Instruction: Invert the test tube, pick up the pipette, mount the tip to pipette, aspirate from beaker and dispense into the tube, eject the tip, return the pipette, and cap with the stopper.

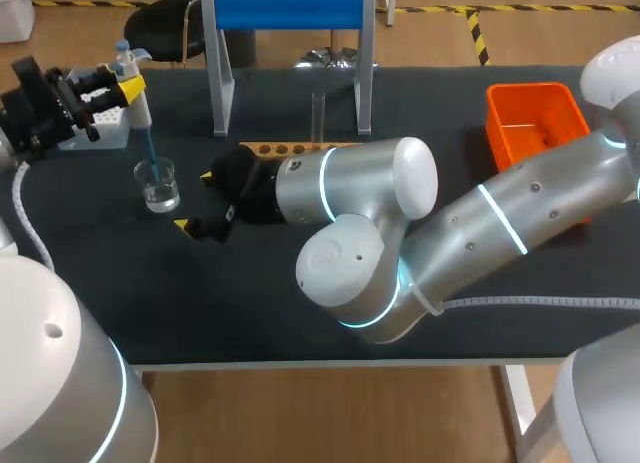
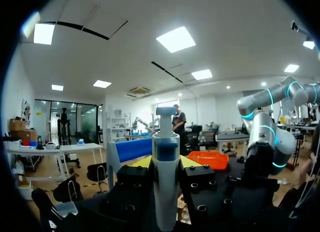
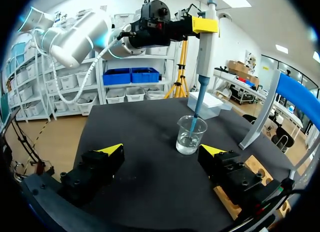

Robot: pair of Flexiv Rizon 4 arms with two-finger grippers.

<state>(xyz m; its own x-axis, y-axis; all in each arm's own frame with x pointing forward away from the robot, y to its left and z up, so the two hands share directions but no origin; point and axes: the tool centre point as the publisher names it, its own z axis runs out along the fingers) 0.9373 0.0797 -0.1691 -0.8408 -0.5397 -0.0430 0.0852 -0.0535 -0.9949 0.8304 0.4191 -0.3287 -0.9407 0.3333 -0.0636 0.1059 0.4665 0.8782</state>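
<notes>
The pipette [image 3: 206,46] was held upright in the left gripper [image 1: 128,86], whose yellow-tipped fingers were closed on its body from both sides, below the plunger knob. The blue tip [image 3: 195,111] mounted on it was lowered into the glass beaker [image 1: 159,184], which stood on the dark table [image 1: 250,293] near a white box [image 1: 108,125]. A shallow layer of clear liquid was seen in the beaker. Whether the tip's end was under its surface could not be told. The right gripper [image 3: 162,150] was laid low over the table near the beaker, its fingers spread wide with nothing between them. The test tube [image 1: 318,118] was stood upright in the wooden rack [image 1: 290,148], behind the right arm's wrist and well apart from the beaker.

The step in hand was judged to be aspiration. For it to be done well, the tip should be held vertical and clear of the glass wall. Its end should be sunk below the surface but not pressed on the bottom, since air could be drawn in from so shallow a layer. The plunger should be released slowly. The pipette should then be lifted straight up before being carried to the tube, so that the beaker is not tipped.
</notes>
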